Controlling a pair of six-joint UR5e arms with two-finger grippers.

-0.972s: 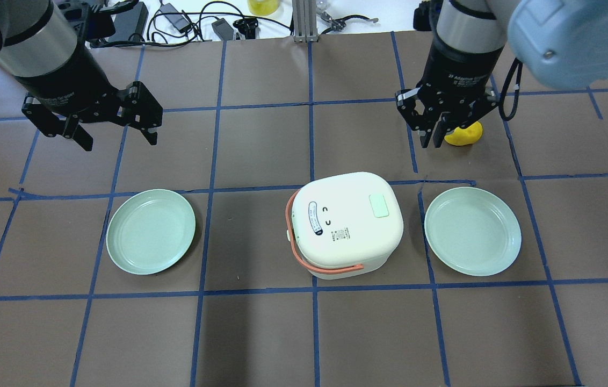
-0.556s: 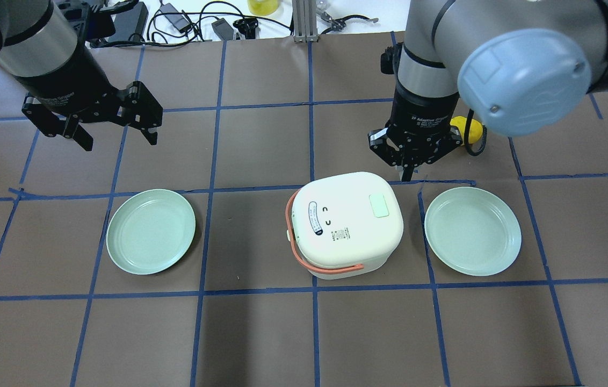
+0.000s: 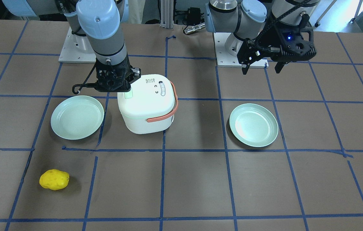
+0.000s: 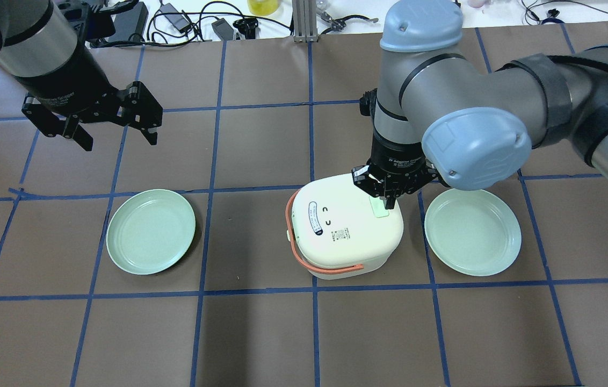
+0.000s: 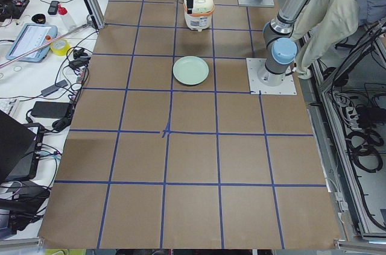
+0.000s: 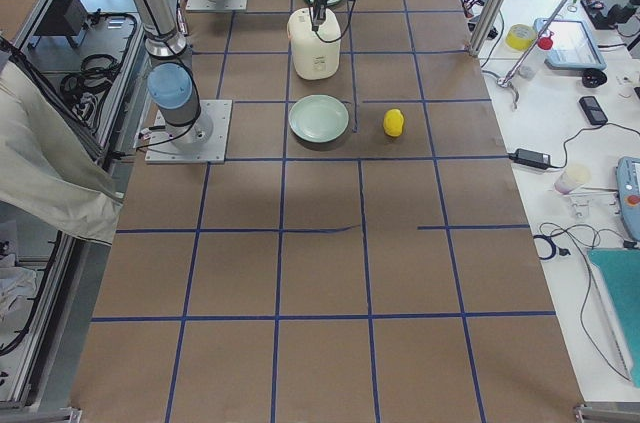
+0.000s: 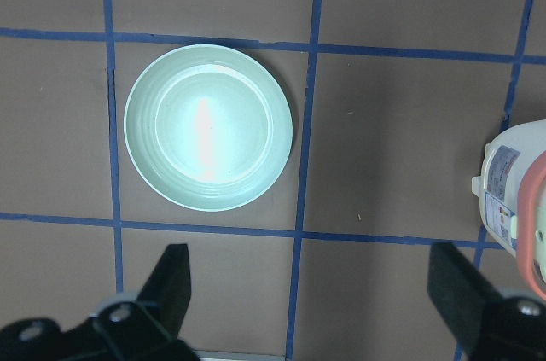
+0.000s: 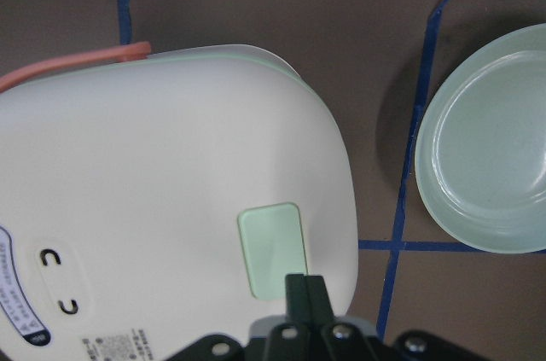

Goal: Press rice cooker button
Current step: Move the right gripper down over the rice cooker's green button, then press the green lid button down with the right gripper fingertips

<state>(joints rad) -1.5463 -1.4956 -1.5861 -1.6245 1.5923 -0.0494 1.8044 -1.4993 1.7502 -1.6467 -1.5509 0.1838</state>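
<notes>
Seen from overhead, the left gripper point(image 4: 121, 142) hangs above the brown table point(image 4: 261, 333) at ten o'clock of the layout. Its two fingers are spread wide apart with nothing between them. The left plate point(image 4: 151, 231), pale green, lies at five o'clock from that gripper and at nine o'clock from the rice cooker point(image 4: 336, 236), well apart from the cooker. The white cooker stands upright just right of the table's middle with its lid down. Its orange handle point(image 4: 331, 269) is folded round the sides toward nine and six o'clock. The pale green button point(image 8: 271, 250) sits on the lid at about two o'clock from the lid's centre. The right gripper point(image 4: 389, 203) points straight down at it, fingers pressed together into one tip and holding nothing. The tip sits over the button's edge nearest the wrist camera, and whether it touches cannot be told. The right plate point(image 4: 473, 231) lies at three o'clock from the cooker, near it but not touching. Seen from across the table, a yellow lump point(image 3: 54, 179) rests at seven o'clock from the cooker, well apart.
</notes>
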